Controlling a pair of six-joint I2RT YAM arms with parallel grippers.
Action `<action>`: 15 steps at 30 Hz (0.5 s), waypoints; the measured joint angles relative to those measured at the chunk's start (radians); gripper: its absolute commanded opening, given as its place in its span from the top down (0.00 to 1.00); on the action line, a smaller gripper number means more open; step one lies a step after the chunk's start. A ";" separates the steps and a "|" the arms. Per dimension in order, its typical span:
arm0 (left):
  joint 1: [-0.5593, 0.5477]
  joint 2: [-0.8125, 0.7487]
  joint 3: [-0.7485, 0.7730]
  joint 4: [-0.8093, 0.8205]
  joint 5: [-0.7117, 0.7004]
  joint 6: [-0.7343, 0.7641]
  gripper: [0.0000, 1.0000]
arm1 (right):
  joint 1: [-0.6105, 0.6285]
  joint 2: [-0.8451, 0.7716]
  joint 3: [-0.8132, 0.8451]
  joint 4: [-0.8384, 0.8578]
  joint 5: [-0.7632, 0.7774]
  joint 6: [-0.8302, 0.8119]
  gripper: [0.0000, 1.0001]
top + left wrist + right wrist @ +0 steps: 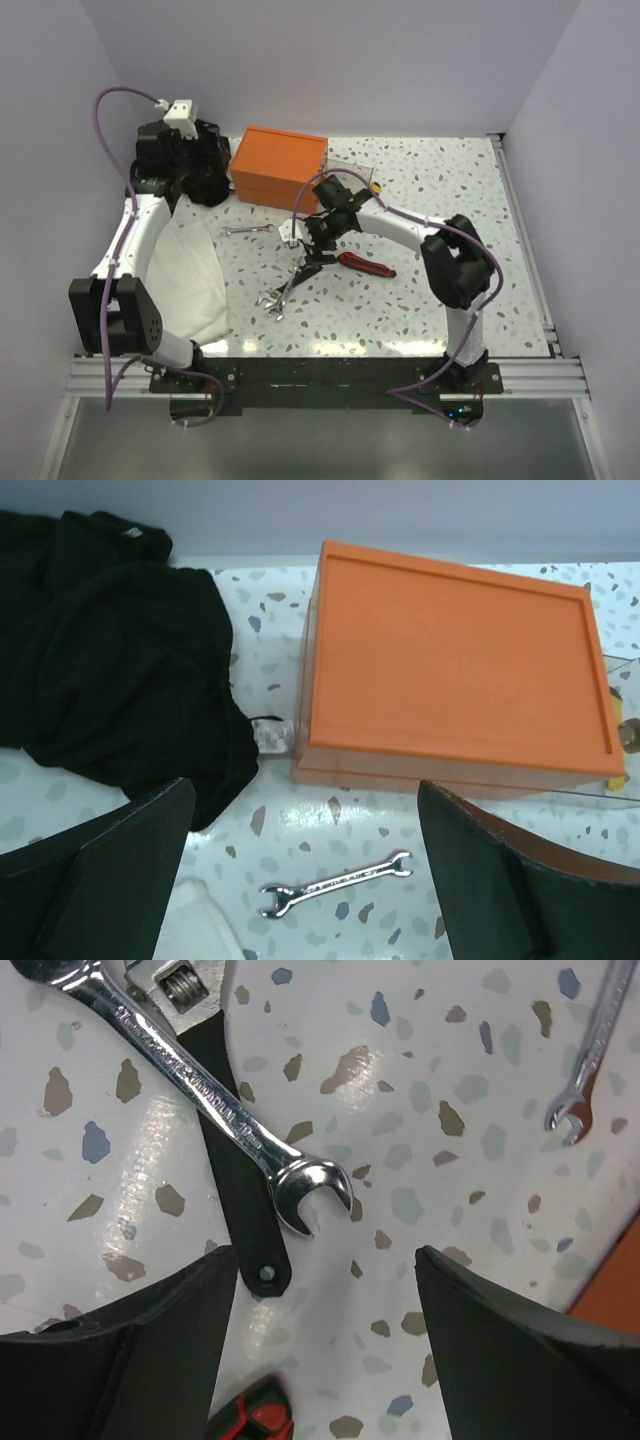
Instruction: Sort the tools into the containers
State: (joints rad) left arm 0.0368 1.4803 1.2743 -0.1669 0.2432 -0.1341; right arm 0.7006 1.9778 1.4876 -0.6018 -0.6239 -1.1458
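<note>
Progress: early stage. The right tool [325,1260] hovers mid-surface [450,200] with fingers spread wide and empty, above the dark-handled adjustable tool [235,1190] and a silver metal open-ended wrench [215,1100]. The left tool [305,790], open wider and empty, sits by the far-left corner, facing the orange rectangular plastic box [455,650]. A clear plastic drawer tray [625,690] projects beside it; its contents are unclear. The lone small silver wrench [335,885], wrench cluster [278,298] and red-and-black utility knife [366,264] lie unsorted.
</note>
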 measured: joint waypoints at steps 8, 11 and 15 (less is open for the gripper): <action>0.034 -0.104 -0.110 -0.020 -0.027 0.013 0.01 | 0.045 0.094 0.139 -0.216 -0.016 -0.313 0.25; 0.045 -0.127 -0.127 -0.022 -0.031 0.014 0.01 | 0.060 0.111 0.174 -0.269 -0.021 -0.371 0.29; 0.064 -0.149 -0.142 -0.022 -0.030 0.013 0.01 | 0.083 0.144 0.206 -0.323 -0.023 -0.399 0.31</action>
State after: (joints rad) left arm 0.1013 1.3315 1.1320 -0.1886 0.2131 -0.1207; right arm 0.7834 2.1216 1.6939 -0.9249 -0.6464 -1.5444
